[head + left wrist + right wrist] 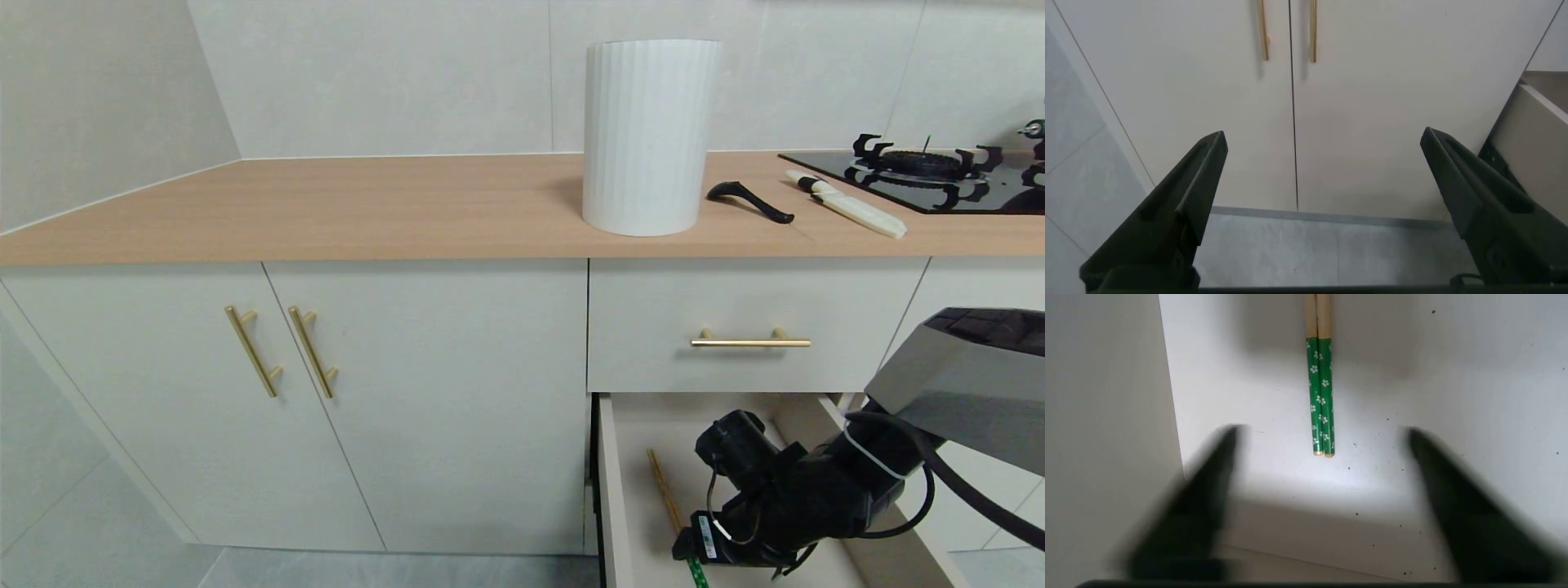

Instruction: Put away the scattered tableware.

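A pair of wooden chopsticks [665, 496] with green flowered ends lies on the floor of the open lower drawer [614, 490]. My right gripper [704, 549] hangs inside that drawer, just above them. In the right wrist view the chopsticks [1320, 384] lie flat and loose, and the right gripper [1321, 437] is open with a finger on either side of their green ends. On the counter lie a black utensil [747, 198] and a white knife [849, 211]. My left gripper [1323, 139] is open and holds nothing, low in front of the cabinet doors.
A tall white ribbed container [649, 135] stands on the wooden counter [367, 204], left of the utensils. A black stove [922, 171] is at the far right. The upper drawer [751, 327] is closed. Double cabinet doors [1290, 98] with gold handles face the left gripper.
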{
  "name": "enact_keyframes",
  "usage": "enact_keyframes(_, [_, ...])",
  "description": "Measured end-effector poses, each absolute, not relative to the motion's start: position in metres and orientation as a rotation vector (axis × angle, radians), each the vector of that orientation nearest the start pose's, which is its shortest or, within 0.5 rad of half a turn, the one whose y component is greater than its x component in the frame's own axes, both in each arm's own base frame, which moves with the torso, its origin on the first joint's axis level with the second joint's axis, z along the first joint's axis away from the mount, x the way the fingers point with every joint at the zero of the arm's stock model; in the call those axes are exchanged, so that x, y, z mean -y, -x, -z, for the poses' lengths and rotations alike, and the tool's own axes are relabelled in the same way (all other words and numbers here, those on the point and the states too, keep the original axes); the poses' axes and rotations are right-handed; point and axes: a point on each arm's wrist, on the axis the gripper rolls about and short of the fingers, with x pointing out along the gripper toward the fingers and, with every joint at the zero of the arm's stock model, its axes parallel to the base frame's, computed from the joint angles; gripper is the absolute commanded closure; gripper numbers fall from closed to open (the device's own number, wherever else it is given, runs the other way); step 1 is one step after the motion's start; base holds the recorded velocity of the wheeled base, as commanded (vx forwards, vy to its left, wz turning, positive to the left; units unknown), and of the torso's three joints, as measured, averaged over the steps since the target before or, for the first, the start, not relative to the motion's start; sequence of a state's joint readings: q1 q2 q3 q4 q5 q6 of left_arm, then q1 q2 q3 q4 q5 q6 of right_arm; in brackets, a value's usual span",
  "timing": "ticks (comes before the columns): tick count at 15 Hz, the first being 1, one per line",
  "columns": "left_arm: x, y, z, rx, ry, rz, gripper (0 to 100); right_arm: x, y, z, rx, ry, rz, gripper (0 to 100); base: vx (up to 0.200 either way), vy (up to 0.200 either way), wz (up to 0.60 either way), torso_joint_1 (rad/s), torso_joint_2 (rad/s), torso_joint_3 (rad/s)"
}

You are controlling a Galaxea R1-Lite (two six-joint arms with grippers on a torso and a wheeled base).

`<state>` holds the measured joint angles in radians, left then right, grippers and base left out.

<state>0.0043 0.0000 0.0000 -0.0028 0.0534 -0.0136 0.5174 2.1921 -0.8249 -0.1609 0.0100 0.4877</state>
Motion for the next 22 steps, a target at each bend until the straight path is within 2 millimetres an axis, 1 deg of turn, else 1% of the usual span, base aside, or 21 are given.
enact_keyframes(5, [-0.001, 0.023, -0.076, 0.003, 0.013, -0.057, 0, -0.158, -0.278, 0.004, -1.24, -0.117, -0.161, 0, 0.0, 0.0, 0.0, 0.0, 0.0, 0.0])
enact_keyframes(7, [-0.001, 0.023, -0.076, 0.004, 0.013, -0.058, 0, -0.155, -0.276, -0.011, -1.202, -0.124, -0.16, 0, 0.0, 0.0, 0.0, 0.0, 0.0, 0.0])
enact_keyframes(9, [-0.001, 0.023, -0.076, 0.004, 0.013, -0.058, 0, -0.148, -0.271, -0.036, -1.14, -0.148, -0.171, 0, 0.0, 0.0, 0.0, 0.0, 0.0, 0.0])
enact_keyframes(12, [-0.001, 0.023, -0.076, 0.003, 0.013, -0.058, 0, -0.123, -0.255, -0.088, -0.992, -0.155, -0.222, 0, 0.0, 0.0, 0.0, 0.0, 0.0, 0.0])
enact_keyframes(15, [-0.001, 0.023, -0.076, 0.003, 0.013, -0.058, 0, -0.095, -0.231, -0.137, -0.828, -0.145, -0.25, 0, 0.0, 0.0, 0.0, 0.0, 0.0, 0.0])
enact_keyframes(17, [-0.001, 0.023, -0.076, 0.003, 0.013, -0.057, 0, -0.079, -0.214, -0.165, -0.713, -0.123, -0.262, 0, 0.0, 0.0, 0.0, 0.0, 0.0, 0.0])
enact_keyframes(19, [-0.001, 0.023, -0.076, 0.003, 0.014, -0.057, 0, -0.07, -0.201, -0.183, -0.63, -0.122, -0.264, 0, 0.0, 0.0, 0.0, 0.0, 0.0, 0.0])
enact_keyframes(22, [-0.001, 0.023, -0.076, 0.003, 0.014, -0.058, 0, -0.064, -0.189, -0.196, -0.564, -0.133, -0.268, 0, 0.0, 0.0, 0.0, 0.0, 0.0, 0.0])
